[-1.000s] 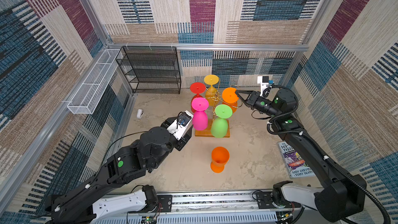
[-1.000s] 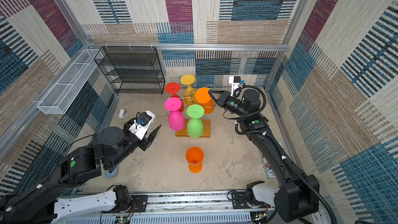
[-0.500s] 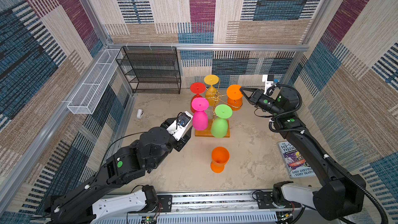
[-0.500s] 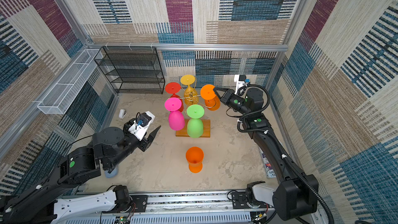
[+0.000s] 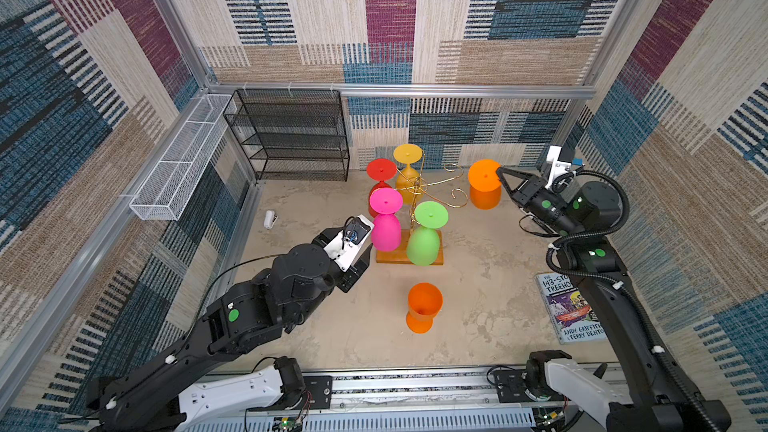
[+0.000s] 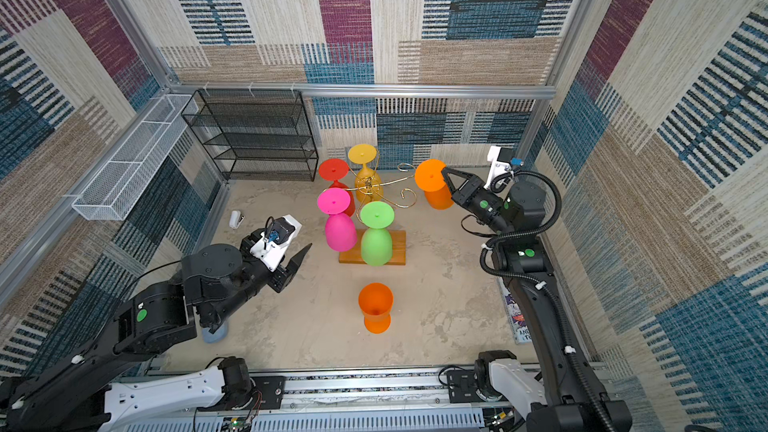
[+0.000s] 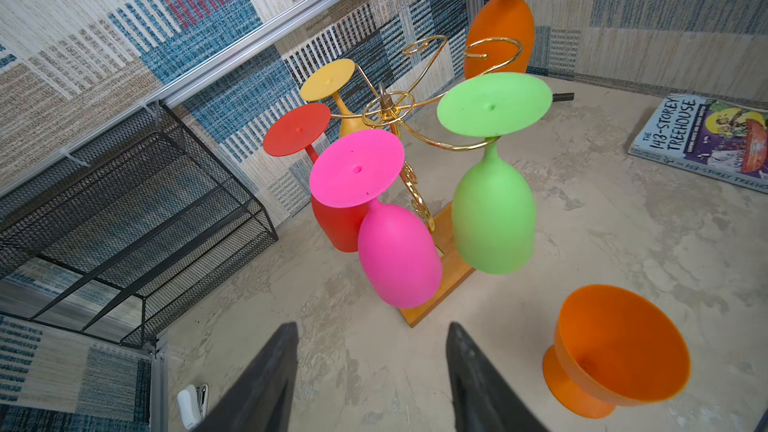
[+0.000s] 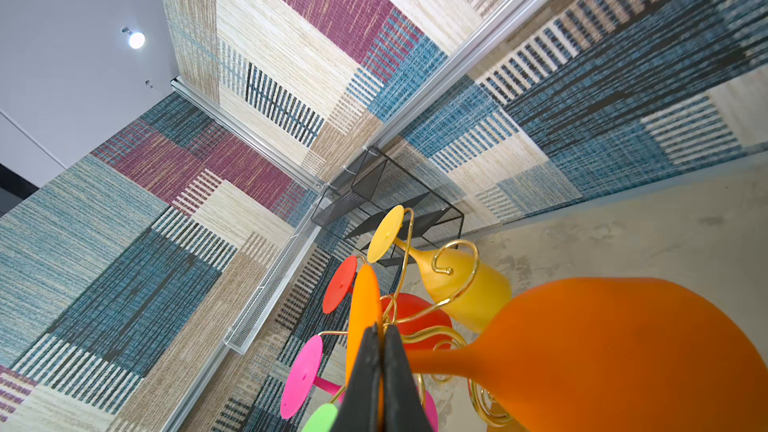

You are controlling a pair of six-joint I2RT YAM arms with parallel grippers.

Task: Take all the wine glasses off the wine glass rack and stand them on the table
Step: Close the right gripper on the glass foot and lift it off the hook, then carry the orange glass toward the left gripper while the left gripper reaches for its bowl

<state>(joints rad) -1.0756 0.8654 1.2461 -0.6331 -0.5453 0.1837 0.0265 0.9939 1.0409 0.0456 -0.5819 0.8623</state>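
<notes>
One inverted matte orange wine glass [image 5: 484, 192] clamped in my right pincer [image 5: 500, 174], two o'clock of gold wire rack [image 6: 398, 248], left pincer [image 7: 372, 328] apart.

The wine glass rack [image 6: 398, 248] is gold, the wine glass [image 5: 484, 184] orange.

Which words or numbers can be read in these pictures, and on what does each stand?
"THE 143-STOREY TREEHOUSE": book cover, left wrist view.
"143-STOREY TREEHO", cut off: its spine.
"ANDY GRIFFIT", "TERRY DENTO", partly hidden: cover, in a top view.
Smaller cover print: too blurred.
</notes>
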